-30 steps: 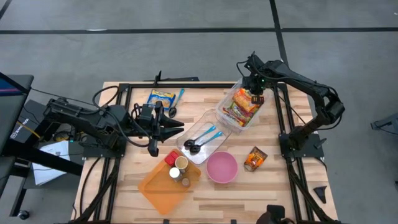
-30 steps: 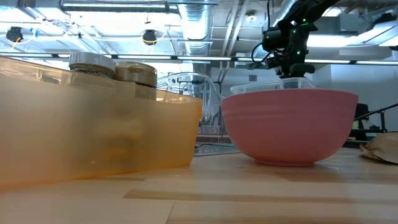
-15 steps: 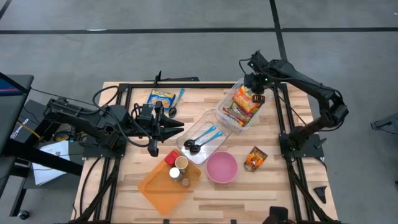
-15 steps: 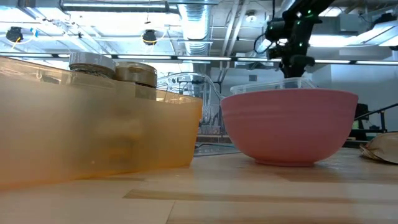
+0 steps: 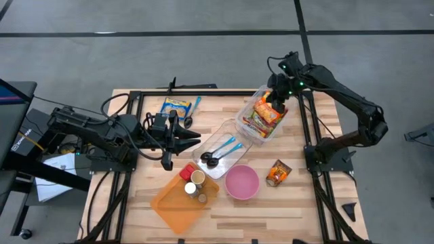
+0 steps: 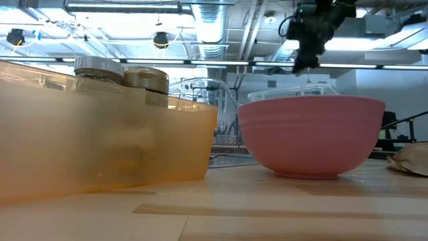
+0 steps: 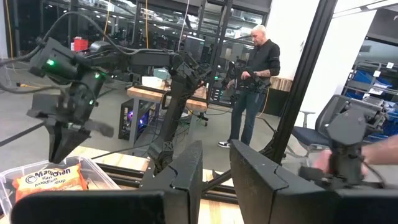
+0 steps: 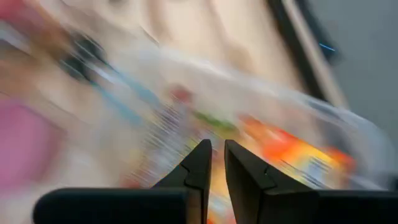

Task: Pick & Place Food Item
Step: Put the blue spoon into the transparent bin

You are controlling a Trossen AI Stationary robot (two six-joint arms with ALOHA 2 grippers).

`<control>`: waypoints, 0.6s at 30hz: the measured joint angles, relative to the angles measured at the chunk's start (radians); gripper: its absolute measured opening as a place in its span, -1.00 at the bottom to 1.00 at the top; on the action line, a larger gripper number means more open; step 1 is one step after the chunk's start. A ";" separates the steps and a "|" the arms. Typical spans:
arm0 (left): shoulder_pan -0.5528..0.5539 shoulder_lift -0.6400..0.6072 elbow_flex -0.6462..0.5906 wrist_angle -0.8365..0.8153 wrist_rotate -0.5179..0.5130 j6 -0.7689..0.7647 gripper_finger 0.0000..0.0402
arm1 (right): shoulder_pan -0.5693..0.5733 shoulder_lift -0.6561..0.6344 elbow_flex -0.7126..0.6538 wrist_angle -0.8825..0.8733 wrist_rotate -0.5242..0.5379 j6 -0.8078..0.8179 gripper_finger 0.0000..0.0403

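Hovering above the far right corner of the table (image 5: 224,227), the right gripper (image 5: 277,103) has its fingers drawn nearly together with nothing between them, directly over the clear bin (image 5: 242,123) that holds the packets of noodles (image 5: 264,113). By my judgement a packet has either just been dropped in or none has been taken, so the placing is at most partly done. One more food packet (image 5: 278,172) lies on the table well apart from the bin, near the pink bowl (image 5: 242,182), and one blue packet (image 5: 175,106) sits at the far side. The left gripper (image 5: 194,137) waits nearly closed and empty beside the clear tray (image 5: 234,129) with two black spoons (image 5: 211,160). Counted: two bins, one bowl, one orange tray (image 5: 166,202) holding four small containers.
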 joint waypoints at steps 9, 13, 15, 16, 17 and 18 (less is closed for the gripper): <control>0.000 0.000 0.000 0.000 0.000 0.012 -0.62 | 0.172 -0.060 0.000 0.161 -0.500 0.324 -0.79; 0.005 0.000 0.000 0.000 0.000 0.018 -0.62 | 0.317 -0.099 0.000 0.182 -0.508 0.375 -0.79; 0.012 0.000 0.000 0.000 0.000 0.018 -0.62 | 0.385 -0.116 0.000 0.203 -0.496 0.433 -0.79; 0.014 0.000 0.000 -0.001 0.001 0.019 -0.62 | 0.420 -0.123 0.000 0.218 -0.471 0.471 -0.79; 0.017 0.000 0.000 0.000 0.000 0.019 -0.62 | 0.461 -0.130 0.000 0.241 -0.433 0.508 -0.79; 0.019 0.000 0.000 0.000 0.000 0.026 -0.62 | 0.500 -0.134 0.000 0.268 -0.388 0.536 -0.79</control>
